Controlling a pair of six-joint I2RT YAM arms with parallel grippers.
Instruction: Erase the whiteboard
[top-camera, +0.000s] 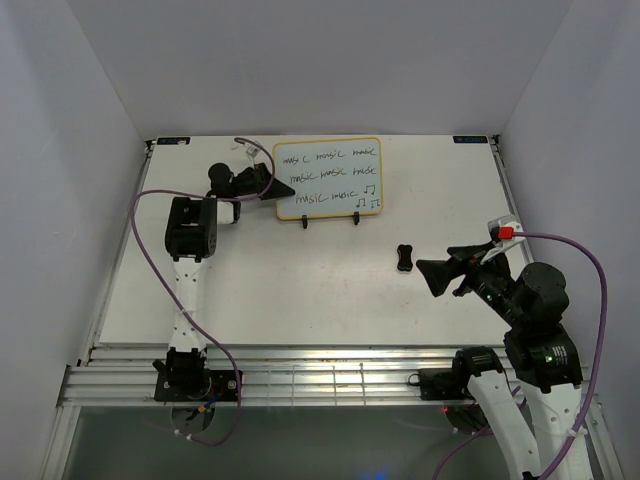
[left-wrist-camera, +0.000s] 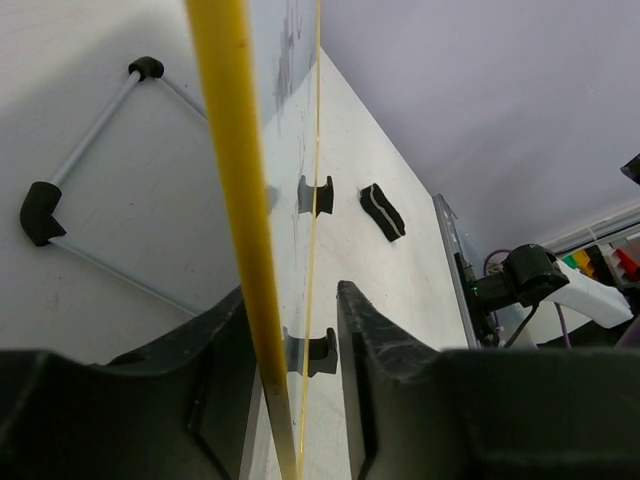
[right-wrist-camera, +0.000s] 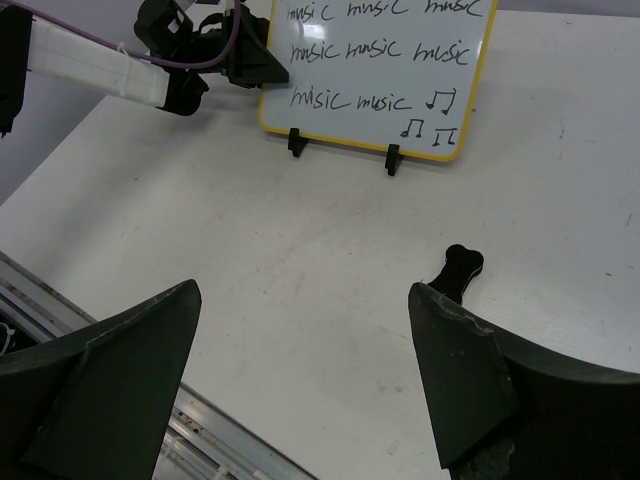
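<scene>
Whiteboard (top-camera: 328, 177) covered in "music" writing, left gripper (top-camera: 270, 183) at its left edge, narrowly straddling the yellow frame (gap on one side), right gripper (top-camera: 430, 278) spread wide, off its front-right corner, beside the eraser (top-camera: 404, 257).

A matte white table (top-camera: 300, 300) lay under both pairs of fingers, faintly scuffed. Ahead of the right fingers (right-wrist-camera: 455, 380), beyond the table's far edge, rose a plain pale lilac-grey back wall (top-camera: 320, 60). Similar bare walls closed in the sides: one (top-camera: 50, 150) outboard of the left fingers (left-wrist-camera: 385, 370), another (top-camera: 590, 110) outboard of the right pair. Behind the fingers, ribbed aluminium rails (top-camera: 320, 380) ran along the table's near edge. The light was even, casting soft shadows.
</scene>
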